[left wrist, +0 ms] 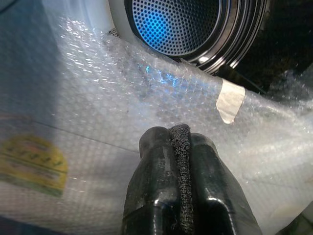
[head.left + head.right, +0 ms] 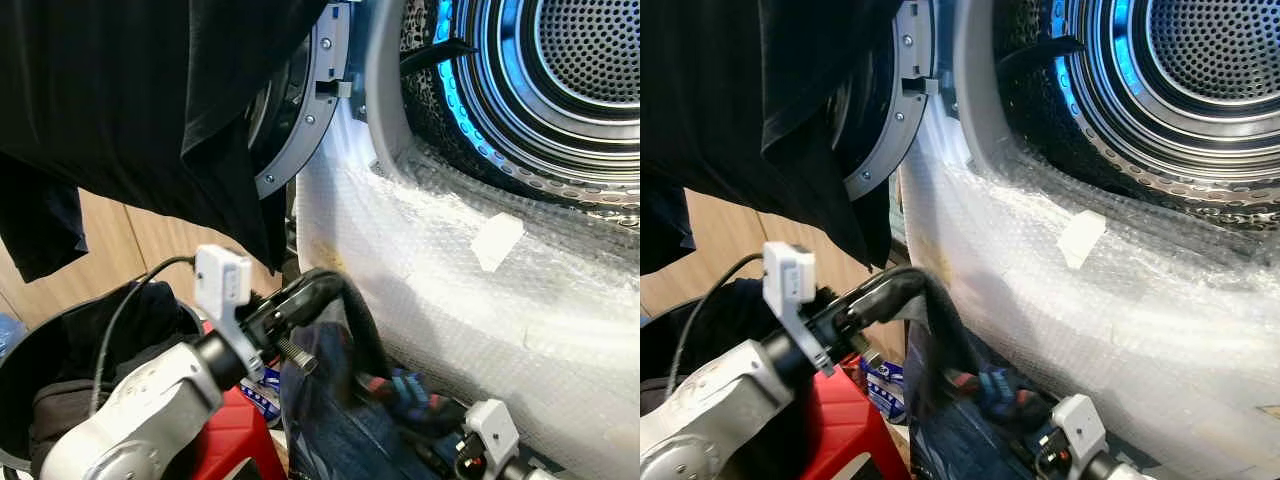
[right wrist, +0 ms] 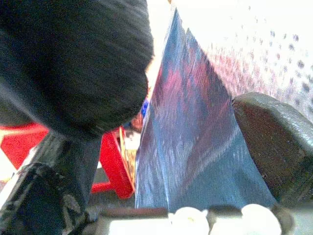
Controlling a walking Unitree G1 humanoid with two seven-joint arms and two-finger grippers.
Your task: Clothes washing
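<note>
The washer drum [image 2: 590, 50] stands open at the upper right, its door [image 2: 300, 120] swung out to the left. My left gripper [image 2: 300, 295] is below the door, shut on a black garment [image 2: 355, 320] that droops from its tips. In the left wrist view the fingers [image 1: 156, 171] pinch a thin strip of the black fabric. A blue denim garment [image 2: 330, 420] hangs low in front of the machine. My right gripper [image 2: 420, 400] is at the denim [image 3: 195, 147], which lies between its spread fingers [image 3: 274, 142]; it is open.
Bubble wrap [image 2: 450, 290] with a tape patch [image 2: 497, 242] covers the washer front below the opening. A large black garment [image 2: 120, 90] hangs across the upper left over the door. A dark basket [image 2: 30, 350] of clothes sits lower left beside a red stool [image 2: 230, 430].
</note>
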